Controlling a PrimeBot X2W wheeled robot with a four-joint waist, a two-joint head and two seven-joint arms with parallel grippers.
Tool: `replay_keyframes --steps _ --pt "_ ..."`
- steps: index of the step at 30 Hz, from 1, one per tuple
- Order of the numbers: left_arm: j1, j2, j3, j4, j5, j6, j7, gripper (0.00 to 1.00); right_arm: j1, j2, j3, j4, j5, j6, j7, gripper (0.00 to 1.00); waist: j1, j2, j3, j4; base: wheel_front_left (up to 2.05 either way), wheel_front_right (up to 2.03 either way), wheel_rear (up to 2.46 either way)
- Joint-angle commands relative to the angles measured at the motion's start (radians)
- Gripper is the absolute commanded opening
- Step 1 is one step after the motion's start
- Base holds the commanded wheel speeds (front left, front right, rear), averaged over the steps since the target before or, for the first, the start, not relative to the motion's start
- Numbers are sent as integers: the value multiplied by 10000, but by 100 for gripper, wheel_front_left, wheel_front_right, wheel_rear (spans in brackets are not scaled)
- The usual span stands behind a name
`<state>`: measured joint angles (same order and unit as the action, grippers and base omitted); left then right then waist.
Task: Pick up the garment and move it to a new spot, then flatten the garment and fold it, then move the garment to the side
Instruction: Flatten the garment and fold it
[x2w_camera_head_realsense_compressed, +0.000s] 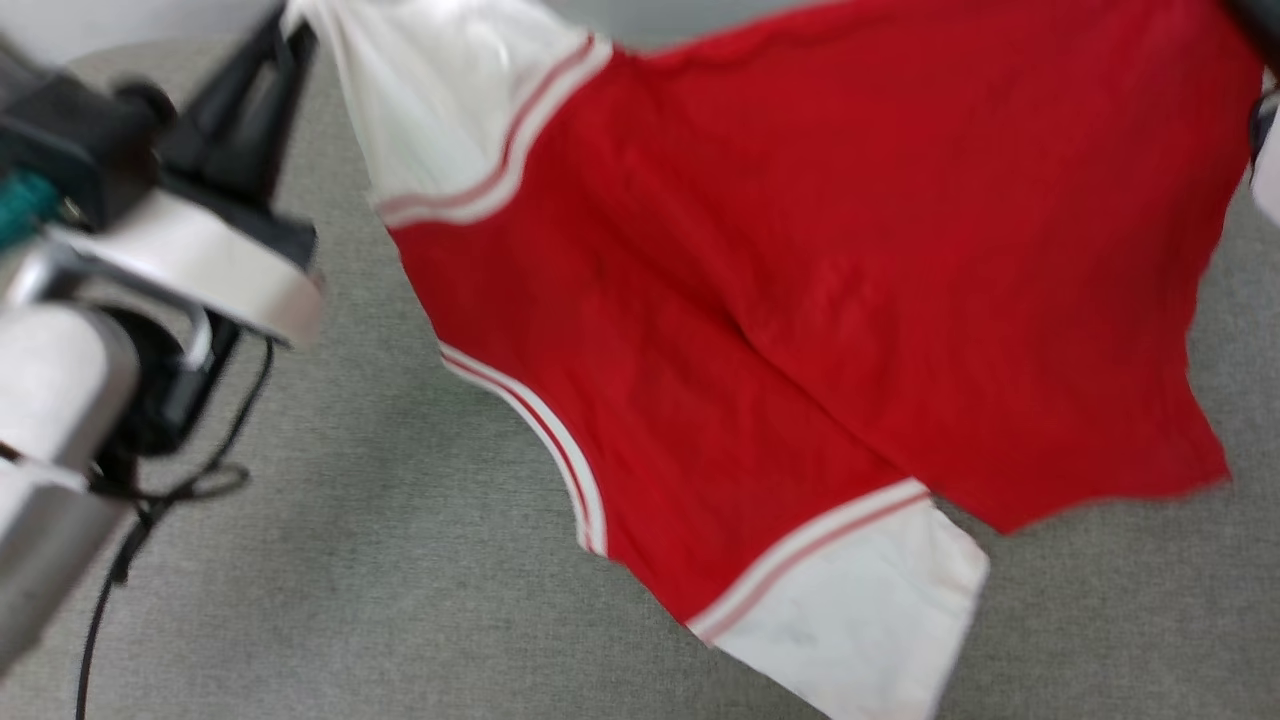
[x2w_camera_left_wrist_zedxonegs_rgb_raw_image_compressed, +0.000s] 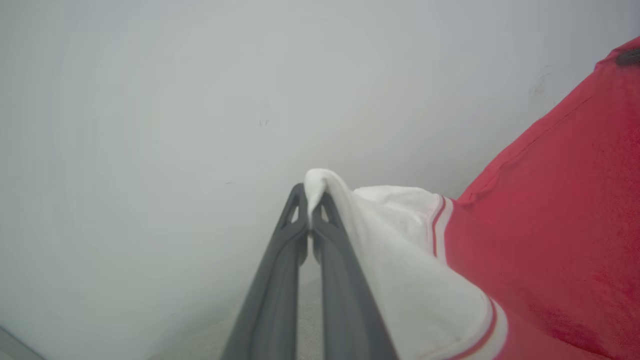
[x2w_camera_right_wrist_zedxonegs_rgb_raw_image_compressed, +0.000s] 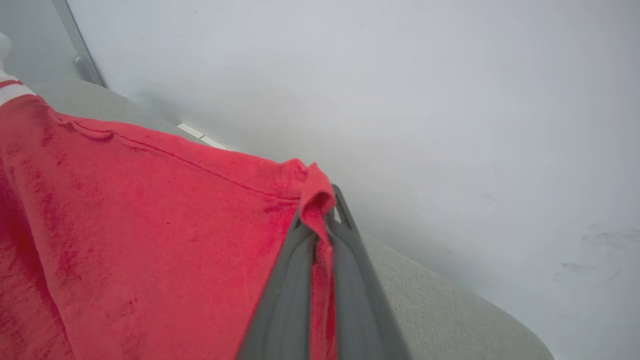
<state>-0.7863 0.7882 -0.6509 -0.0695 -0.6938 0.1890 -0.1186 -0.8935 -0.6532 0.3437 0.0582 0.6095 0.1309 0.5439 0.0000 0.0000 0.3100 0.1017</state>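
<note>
Head view is motion-blurred, and the garment (x2w_camera_head_realsense_compressed: 800, 300) is cut off at the picture's far edge. White sleeve cloth partly hides the left gripper (x2w_camera_left_wrist_zedxonegs_rgb_raw_image_compressed: 311, 200) at its tips. A red fold covers the tips of the right gripper (x2w_camera_right_wrist_zedxonegs_rgb_raw_image_compressed: 325, 210).

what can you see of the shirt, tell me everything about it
The shirt is soft red cloth with white short sleeves trimmed in red-and-white stripes. It hangs spread above the grey surface, one sleeve drooping lowest, perhaps touching it. The left gripper pinches the other sleeve's edge, the right gripper a red hem corner. The side facing the head camera is plain red, lightly creased.
</note>
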Motion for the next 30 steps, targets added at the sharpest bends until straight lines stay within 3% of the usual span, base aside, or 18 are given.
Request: replay_keyframes --steps 1,9,20,30 --pt "-654 38 149 40 98 -136 133 0 -462 229 -103 42 -306 -5 -115 0 0 0 366 -208 0 0 0" --pt "-3887 -329 454 740 465 -1008 836 0 -2993 1151 -464 963 -1470 -5 -488 0 0 0 1334 -400 0 0 0" --pt "-8359 -1323 681 3030 763 -2338 1069 0 -7151 1912 -330 3028 -2692 -5 -960 0 0 0 2109 -267 0 0 0" --pt "-10404 -1778 441 5113 838 -2991 809 0 -8799 2233 378 4999 -3032 -5 -1897 0 0 0 2561 -228 0 0 0"
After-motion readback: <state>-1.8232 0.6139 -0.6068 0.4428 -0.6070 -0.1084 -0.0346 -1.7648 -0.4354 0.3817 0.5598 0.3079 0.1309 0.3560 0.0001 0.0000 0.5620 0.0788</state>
